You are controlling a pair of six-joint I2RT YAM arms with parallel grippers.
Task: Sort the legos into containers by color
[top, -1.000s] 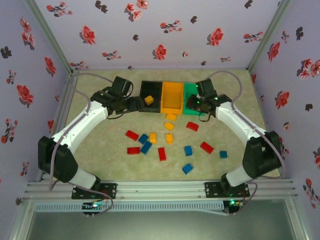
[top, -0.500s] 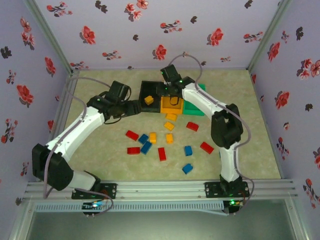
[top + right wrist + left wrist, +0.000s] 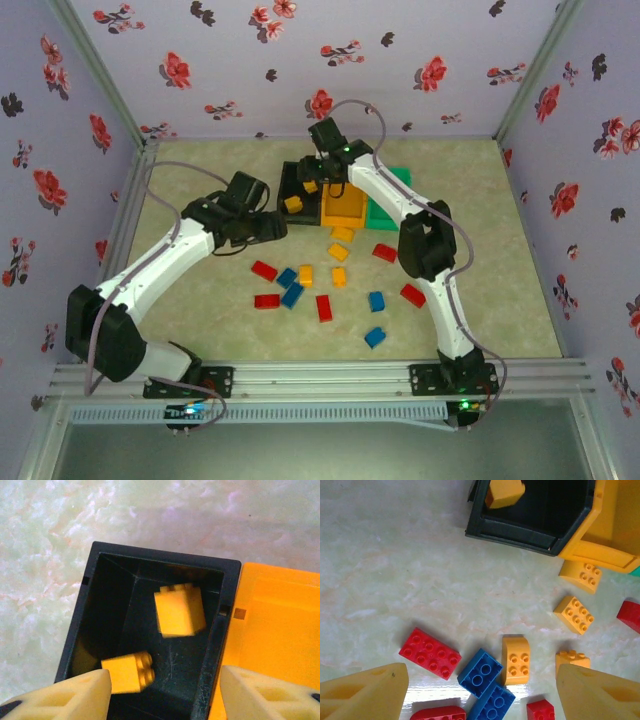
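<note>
My right gripper (image 3: 165, 696) hangs open over the black container (image 3: 80, 625), its fingers (image 3: 70, 695) apart. A blurred yellow lego (image 3: 179, 611) is loose in the air below it. Another yellow lego (image 3: 126, 672) lies in that bin. From above, the right gripper (image 3: 322, 172) is over the black container (image 3: 290, 180), beside the orange container (image 3: 343, 205) and green container (image 3: 395, 178). My left gripper (image 3: 482, 700) is open above blue legos (image 3: 480, 672), a red lego (image 3: 430, 653) and a yellow lego (image 3: 516, 660). It sits just left of the bins (image 3: 272, 228).
Loose red, blue and yellow legos are scattered on the table in front of the bins, such as a red one (image 3: 413, 294) and a blue one (image 3: 375, 337). The right arm (image 3: 420, 245) arches across the orange and green bins. Flowered walls enclose the table.
My right arm swung left from the green bin to the black bin and opened, letting go of a yellow lego. My left gripper drew back slightly from the black bin.
</note>
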